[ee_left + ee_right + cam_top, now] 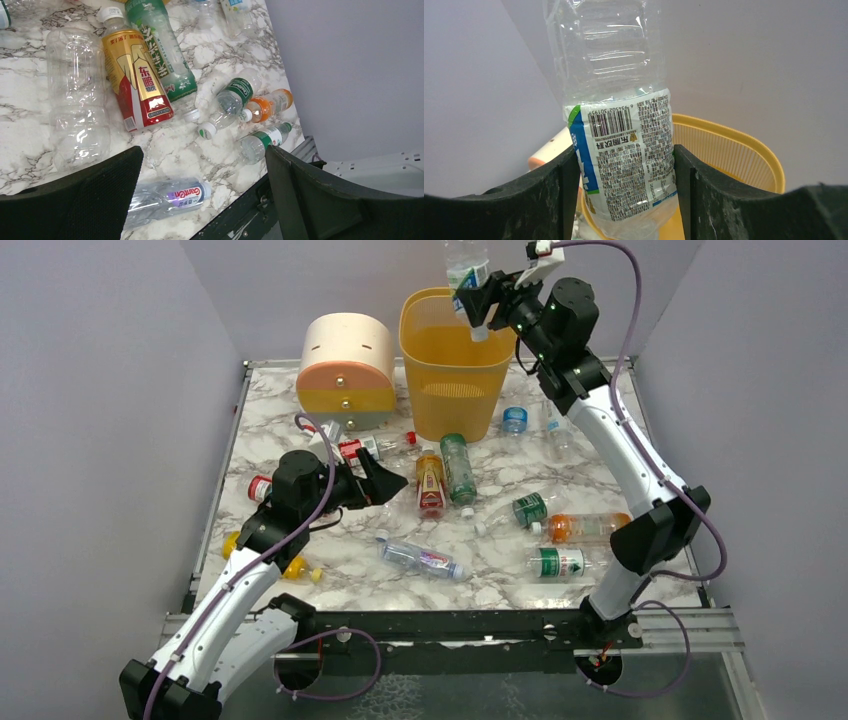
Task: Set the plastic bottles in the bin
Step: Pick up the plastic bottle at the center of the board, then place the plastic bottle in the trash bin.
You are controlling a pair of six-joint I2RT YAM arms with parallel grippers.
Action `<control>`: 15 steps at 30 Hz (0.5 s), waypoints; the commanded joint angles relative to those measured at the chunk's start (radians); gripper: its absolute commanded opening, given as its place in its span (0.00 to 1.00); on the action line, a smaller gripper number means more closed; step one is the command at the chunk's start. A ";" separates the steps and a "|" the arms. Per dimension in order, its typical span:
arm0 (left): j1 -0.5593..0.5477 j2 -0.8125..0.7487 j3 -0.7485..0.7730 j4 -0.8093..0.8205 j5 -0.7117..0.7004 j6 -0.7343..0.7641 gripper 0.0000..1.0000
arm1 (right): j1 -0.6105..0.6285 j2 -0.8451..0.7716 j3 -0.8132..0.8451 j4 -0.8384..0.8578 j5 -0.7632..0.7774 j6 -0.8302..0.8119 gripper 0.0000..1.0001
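Note:
My right gripper [478,302] is raised over the mouth of the yellow bin [420,345] and is shut on a clear plastic bottle [465,262] with a white and blue label. In the right wrist view the fingers [549,195] press both sides of that bottle [624,150], with the bin's rim [749,145] just beneath it. My left gripper [388,483] hangs open and empty well above the table. Below it lie a gold-red bottle [137,82], a green-labelled bottle [165,50], a clear crushed bottle [77,100] and a Ganten bottle [170,197].
A round cream and orange drawer unit [346,370] stands left of the bin. Several more bottles lie on the marble table: an orange one [585,527], green-labelled ones [557,562] at the front right, a yellow one [290,565] by the left arm. Grey walls enclose three sides.

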 commanded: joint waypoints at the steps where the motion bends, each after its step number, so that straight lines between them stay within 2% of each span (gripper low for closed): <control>1: -0.003 -0.023 0.044 -0.016 -0.023 0.011 0.99 | 0.003 0.111 0.131 0.069 0.019 -0.008 0.63; 7: -0.003 -0.027 0.045 -0.021 -0.034 0.018 0.99 | -0.002 0.249 0.230 0.036 0.011 -0.014 0.65; 9: -0.003 -0.025 0.045 -0.022 -0.037 0.018 0.99 | -0.009 0.286 0.249 0.022 0.012 -0.012 0.70; 12: -0.003 -0.021 0.045 -0.022 -0.040 0.023 0.99 | -0.023 0.326 0.287 -0.032 0.000 0.001 0.86; 15: -0.003 -0.021 0.045 -0.022 -0.047 0.029 0.99 | -0.027 0.317 0.278 -0.051 -0.023 0.008 0.91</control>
